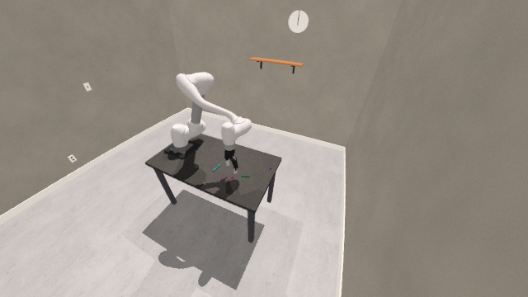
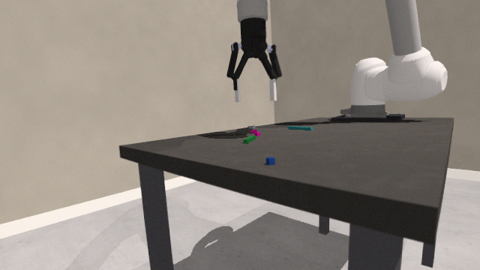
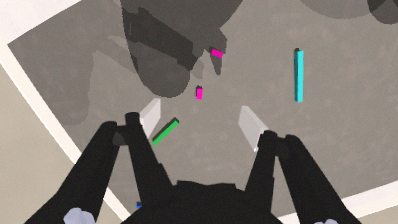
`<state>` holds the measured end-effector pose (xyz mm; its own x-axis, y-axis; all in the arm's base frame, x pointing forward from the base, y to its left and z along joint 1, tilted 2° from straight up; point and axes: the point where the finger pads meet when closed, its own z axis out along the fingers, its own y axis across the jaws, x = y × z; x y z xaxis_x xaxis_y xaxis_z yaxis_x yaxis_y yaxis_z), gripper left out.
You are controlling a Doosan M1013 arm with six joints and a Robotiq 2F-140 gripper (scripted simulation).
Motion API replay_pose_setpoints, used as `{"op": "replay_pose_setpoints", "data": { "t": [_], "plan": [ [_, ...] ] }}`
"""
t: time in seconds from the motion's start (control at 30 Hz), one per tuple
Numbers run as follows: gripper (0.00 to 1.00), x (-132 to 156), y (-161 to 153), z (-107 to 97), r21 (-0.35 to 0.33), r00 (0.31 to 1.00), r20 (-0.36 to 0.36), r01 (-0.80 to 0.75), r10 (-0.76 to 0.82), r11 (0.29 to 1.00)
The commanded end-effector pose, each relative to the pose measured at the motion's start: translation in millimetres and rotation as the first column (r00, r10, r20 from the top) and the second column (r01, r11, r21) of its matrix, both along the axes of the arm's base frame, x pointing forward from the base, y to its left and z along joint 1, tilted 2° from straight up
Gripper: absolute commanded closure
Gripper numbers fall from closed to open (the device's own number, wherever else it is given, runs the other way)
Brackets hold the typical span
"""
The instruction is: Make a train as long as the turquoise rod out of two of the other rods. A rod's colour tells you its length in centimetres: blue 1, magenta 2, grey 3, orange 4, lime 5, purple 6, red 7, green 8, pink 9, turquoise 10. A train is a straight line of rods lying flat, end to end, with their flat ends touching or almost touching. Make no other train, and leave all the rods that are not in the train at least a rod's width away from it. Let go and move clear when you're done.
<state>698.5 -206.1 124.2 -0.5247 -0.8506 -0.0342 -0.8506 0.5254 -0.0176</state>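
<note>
My gripper is open and empty, above the table. The green rod lies flat, slanted beside the left finger in the wrist view. One magenta rod lies near it, apart by a gap and turned at another angle. A second magenta rod lies farther on, at the shadow's edge. The turquoise rod lies off to the right in the wrist view.
A blue rod lies alone near a table edge. A small grey piece shows behind the magenta rods in the exterior view. The arm's shadow falls beside the magenta rods. The arm's base stands at the table's far end.
</note>
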Motion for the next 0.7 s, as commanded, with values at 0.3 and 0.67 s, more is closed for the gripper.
{"op": "replay_pose_setpoints", "data": {
  "t": [0.3, 0.67],
  "plan": [
    [0.00, 0.0, 0.0, 0.2, 0.000, 1.000, 0.000, 0.000, 0.000, 1.000],
    [0.00, 10.2, 3.3, -1.0, -0.008, 0.975, 0.004, -0.220, 0.220, 0.975]
  ]
}}
